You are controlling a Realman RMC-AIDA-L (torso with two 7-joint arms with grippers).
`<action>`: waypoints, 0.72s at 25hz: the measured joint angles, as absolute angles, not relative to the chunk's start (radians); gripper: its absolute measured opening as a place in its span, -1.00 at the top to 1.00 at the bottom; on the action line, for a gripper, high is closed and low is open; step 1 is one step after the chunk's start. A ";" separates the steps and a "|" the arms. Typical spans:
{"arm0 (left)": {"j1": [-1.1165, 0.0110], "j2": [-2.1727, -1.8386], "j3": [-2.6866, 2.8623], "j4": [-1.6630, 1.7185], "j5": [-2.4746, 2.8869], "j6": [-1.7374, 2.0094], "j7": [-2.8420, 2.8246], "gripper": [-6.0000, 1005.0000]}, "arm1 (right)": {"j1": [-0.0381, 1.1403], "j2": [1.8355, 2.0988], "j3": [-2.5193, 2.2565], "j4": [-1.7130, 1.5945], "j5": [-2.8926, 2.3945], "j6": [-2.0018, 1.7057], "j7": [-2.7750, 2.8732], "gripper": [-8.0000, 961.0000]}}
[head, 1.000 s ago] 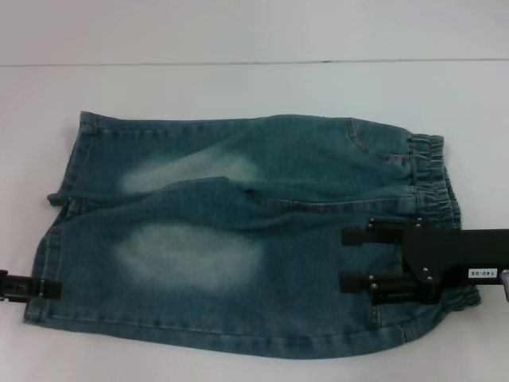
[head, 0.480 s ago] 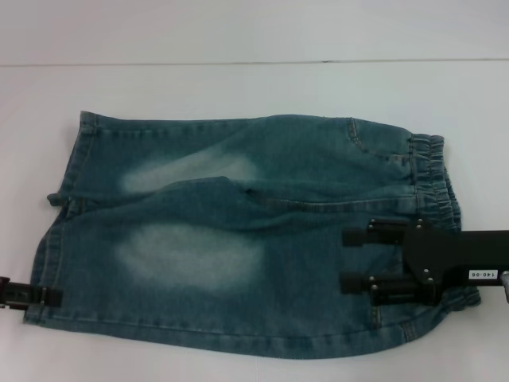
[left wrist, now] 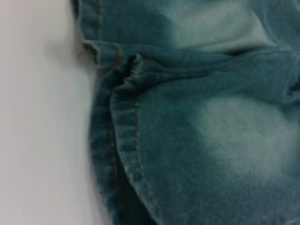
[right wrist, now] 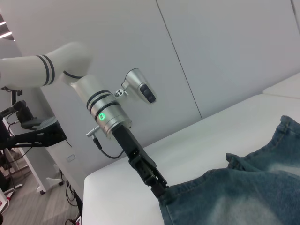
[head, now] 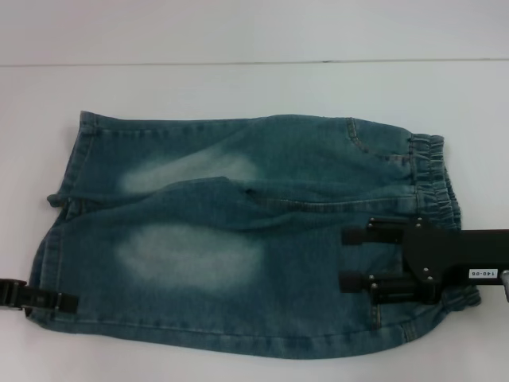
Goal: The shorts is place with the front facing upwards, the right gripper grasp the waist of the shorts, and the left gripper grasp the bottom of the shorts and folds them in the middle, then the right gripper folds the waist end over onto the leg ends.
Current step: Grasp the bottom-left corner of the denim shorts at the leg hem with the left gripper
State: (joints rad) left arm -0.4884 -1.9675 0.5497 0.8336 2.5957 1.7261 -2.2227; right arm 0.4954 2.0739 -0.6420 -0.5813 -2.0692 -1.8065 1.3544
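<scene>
Fingers of my left gripper (head: 67, 302) are at the leg hem on the near left corner of the shorts (head: 238, 239); from the right wrist view they look pressed down onto the denim edge, though I cannot tell whether they have closed on it. My right gripper (head: 343, 259) lies over the waist end with its two fingers parted, one above the other, and nothing pinched that I can see. The shorts lie flat on the white table (head: 254, 87), legs toward my left, elastic waistband (head: 433, 179) toward my right. I judge the denim soft but fairly heavy, floppy rather than slippery; the doubled hem and the gathered waistband are the firm places to pinch. My left arm reaches in steeply from outside the table, my right forearm runs level across the waist.
</scene>
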 joint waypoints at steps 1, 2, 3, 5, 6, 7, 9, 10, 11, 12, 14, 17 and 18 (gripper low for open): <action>-0.490 -1.968 0.553 0.834 2.596 1.730 -2.222 -0.69 | 0.495 2.074 -0.641 -0.581 -2.069 -1.807 1.354 -0.72; -0.492 -1.969 0.554 0.839 2.596 1.733 -2.220 -0.69 | 0.495 2.074 -0.640 -0.581 -2.069 -1.808 1.354 -0.72; -0.492 -1.970 0.555 0.845 2.596 1.734 -2.218 -0.69 | 0.496 2.074 -0.640 -0.581 -2.069 -1.808 1.354 -0.72; -0.487 -1.976 0.554 0.871 2.596 1.725 -2.214 -0.69 | 0.495 2.074 -0.640 -0.581 -2.069 -1.808 1.354 -0.72; -0.483 -1.979 0.554 0.880 2.597 1.720 -2.214 -0.49 | 0.496 2.074 -0.640 -0.581 -2.069 -1.807 1.354 -0.72; -0.482 -1.980 0.553 0.884 2.598 1.720 -2.214 -0.28 | 0.495 2.074 -0.640 -0.581 -2.069 -1.807 1.354 -0.72; -0.480 -1.981 0.552 0.887 2.598 1.722 -2.212 -0.10 | 0.494 2.074 -0.640 -0.581 -2.069 -1.808 1.354 -0.72; -0.480 -1.981 0.552 0.887 2.598 1.723 -2.210 -0.01 | 0.494 2.074 -0.640 -0.581 -2.069 -1.808 1.354 -0.72; -0.480 -1.981 0.552 0.886 2.599 1.723 -2.207 0.08 | 0.493 2.074 -0.639 -0.581 -2.069 -1.808 1.354 -0.72; -0.480 -1.981 0.553 0.885 2.599 1.723 -2.203 0.17 | 0.493 2.074 -0.638 -0.581 -2.069 -1.809 1.354 -0.72; -0.480 -1.980 0.553 0.881 2.599 1.724 -2.199 0.25 | 0.492 2.072 -0.634 -0.581 -2.069 -1.810 1.353 -0.72; -0.480 -1.980 0.557 0.880 2.599 1.725 -2.197 0.37 | 0.491 2.071 -0.626 -0.581 -2.069 -1.812 1.353 -0.72; -0.479 -1.980 0.560 0.880 2.599 1.726 -2.197 0.41 | 0.490 2.070 -0.622 -0.581 -2.069 -1.812 1.353 -0.72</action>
State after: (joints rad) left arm -0.4792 -1.9804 0.5601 0.8798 2.5986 1.7258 -2.1972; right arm 0.4903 2.0703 -0.6223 -0.5813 -2.0692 -1.8116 1.3529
